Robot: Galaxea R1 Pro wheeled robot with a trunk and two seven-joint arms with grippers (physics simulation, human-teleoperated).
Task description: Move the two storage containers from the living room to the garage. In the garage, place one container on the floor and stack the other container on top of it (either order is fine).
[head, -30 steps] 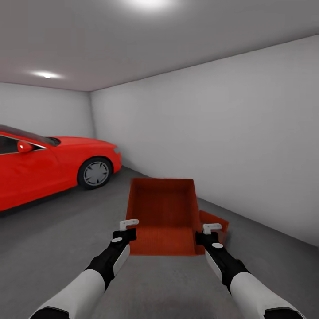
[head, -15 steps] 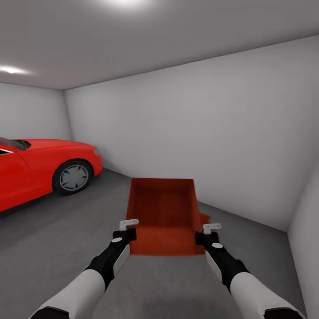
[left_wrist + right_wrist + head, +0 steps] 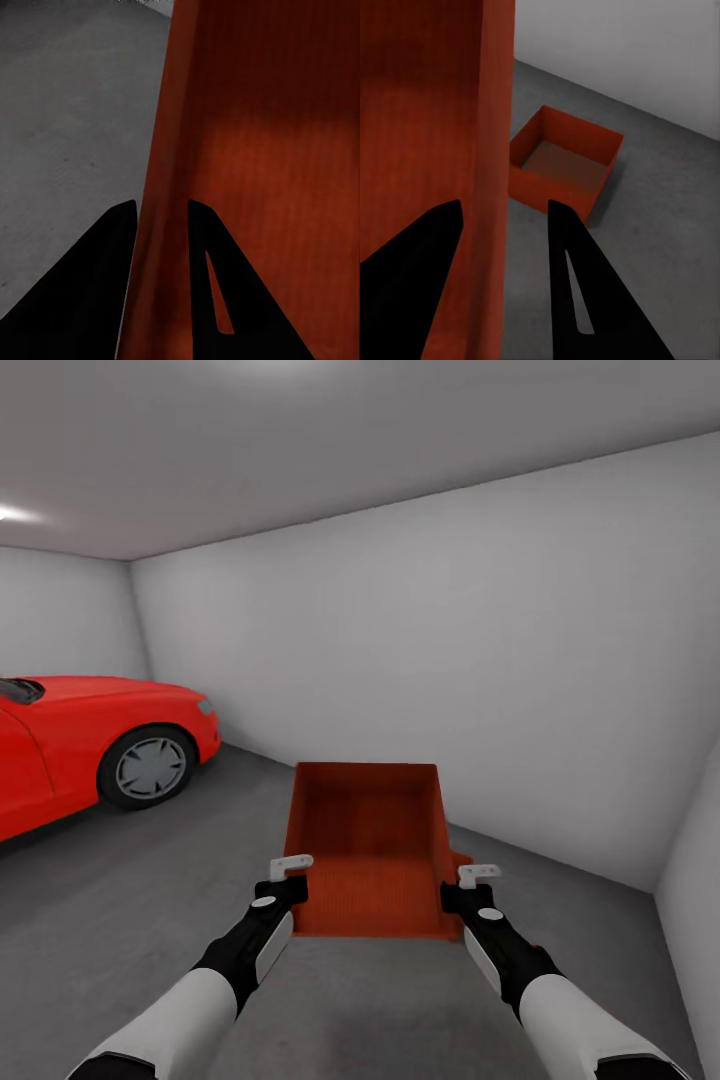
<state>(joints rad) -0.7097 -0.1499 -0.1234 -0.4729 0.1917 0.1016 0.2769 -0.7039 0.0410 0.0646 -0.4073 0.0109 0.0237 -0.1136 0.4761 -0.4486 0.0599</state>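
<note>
Left gripper (image 3: 291, 876) and right gripper (image 3: 468, 883) clamp bin (image 3: 365, 840) walls; second bin (image 3: 564, 163) on floor (image 3: 130, 890) ahead of right gripper.

Even soft ceiling light, glare patch on ceiling (image 3: 10, 513), dim wrist views, slight wide-angle stretch at edges

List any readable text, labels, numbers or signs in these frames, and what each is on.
None readable.
Held bin: plain orange-red walls, no label.
Second bin on the concrete floor: plain too.
Red car: no plate or badge in view.
Grey walls: bare, no signs.
</note>
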